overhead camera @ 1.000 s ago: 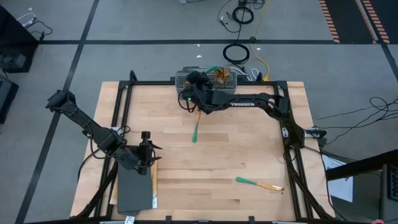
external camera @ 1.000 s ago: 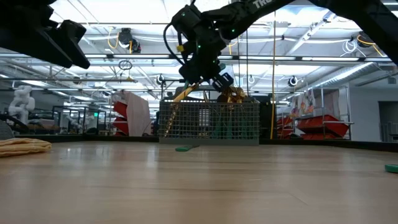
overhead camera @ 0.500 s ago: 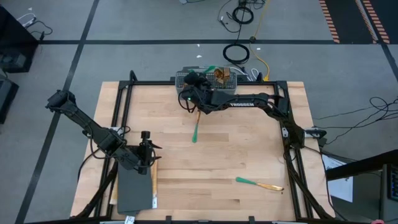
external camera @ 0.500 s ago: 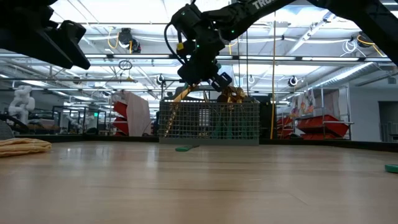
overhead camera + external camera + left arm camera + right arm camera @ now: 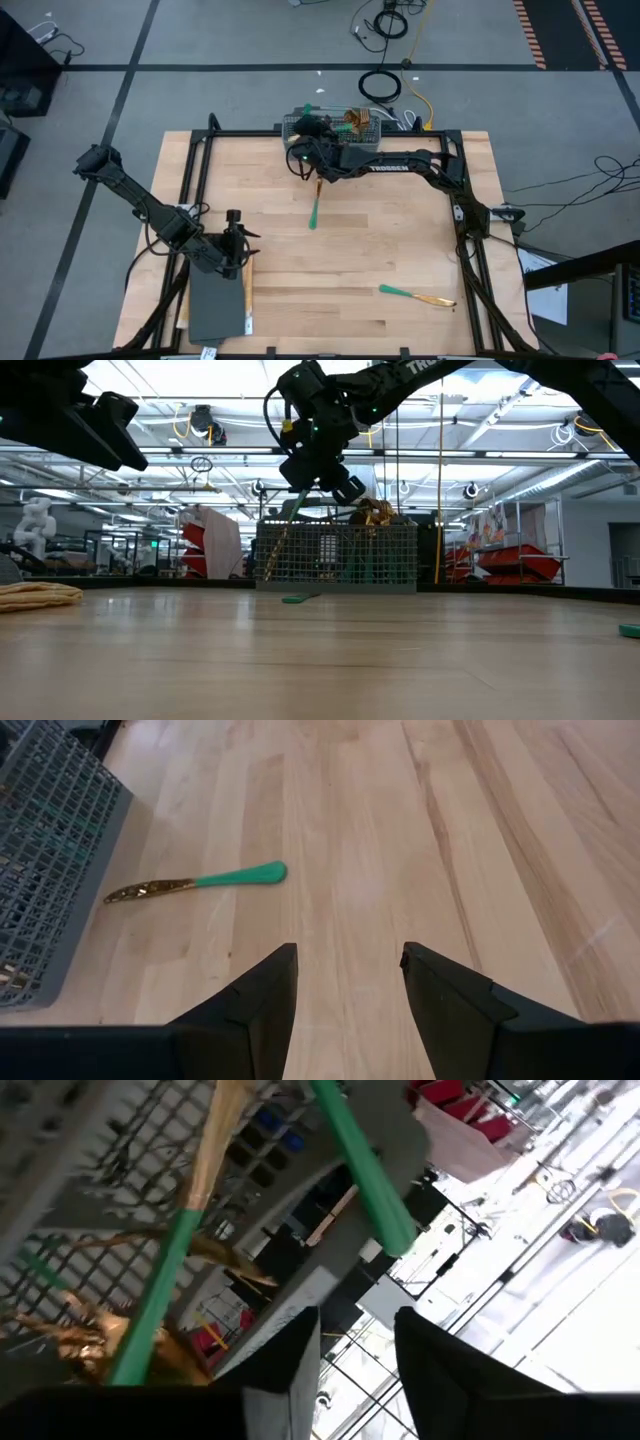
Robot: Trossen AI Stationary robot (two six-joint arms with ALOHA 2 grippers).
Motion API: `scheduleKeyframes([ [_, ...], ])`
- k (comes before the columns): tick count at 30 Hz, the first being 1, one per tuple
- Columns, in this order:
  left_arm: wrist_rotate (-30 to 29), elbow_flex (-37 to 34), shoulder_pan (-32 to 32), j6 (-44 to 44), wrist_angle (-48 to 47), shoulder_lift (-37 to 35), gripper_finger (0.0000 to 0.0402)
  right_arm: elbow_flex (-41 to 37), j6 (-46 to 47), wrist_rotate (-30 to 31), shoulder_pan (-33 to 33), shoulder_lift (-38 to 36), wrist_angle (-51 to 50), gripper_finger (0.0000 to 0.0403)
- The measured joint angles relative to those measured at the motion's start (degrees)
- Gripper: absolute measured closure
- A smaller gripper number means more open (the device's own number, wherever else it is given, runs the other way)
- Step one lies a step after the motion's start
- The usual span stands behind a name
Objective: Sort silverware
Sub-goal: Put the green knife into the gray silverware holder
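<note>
Silverware sits mostly in the grey wire basket [image 5: 335,127] at the table's [image 5: 400,240] far edge, a bundle of gold heads and teal handles [image 5: 372,515] standing up out of it. The right gripper [image 5: 312,125] hovers just over the basket's left end, its jaws opening to let go of one teal-handled piece [image 5: 362,1170] that sticks up clear of the wire. A second teal-handled piece [image 5: 315,205] lies on the table just in front of the basket, and a third [image 5: 417,294] lies well away from the basket, near the front right. The left gripper [image 5: 235,244] waits far from the basket, jaws apart.
</note>
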Motion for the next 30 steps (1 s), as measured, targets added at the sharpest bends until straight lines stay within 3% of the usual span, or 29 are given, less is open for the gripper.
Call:
scheduleKeyframes([
  [7,0.0,0.0,0.0,0.2,0.0,0.0,0.0212,0.0,-0.3,-0.9,0.0,0.0,10.4,0.0273],
  [12,0.0,0.0,0.0,-0.1,-0.6,0.0,0.0212,0.0,4.3,2.6,0.4,-1.2,10.7,0.0273],
  [19,0.1,0.0,0.0,-0.2,-1.7,0.0,0.0212,0.0,19.4,6.5,0.4,-5.9,0.5,0.0273],
  [24,0.0,0.0,0.0,-0.2,-1.2,0.0,0.0212,0.0,45.9,16.5,0.6,-12.7,-12.0,0.0275],
  [27,-0.4,0.0,0.0,0.0,-1.0,0.0,0.0212,0.1,66.9,11.2,1.8,-16.8,-28.8,0.0299],
  [30,-1.2,0.0,0.0,0.3,-0.2,0.0,0.0212,0.0,90.0,-10.2,2.0,-19.1,-46.2,0.0341],
])
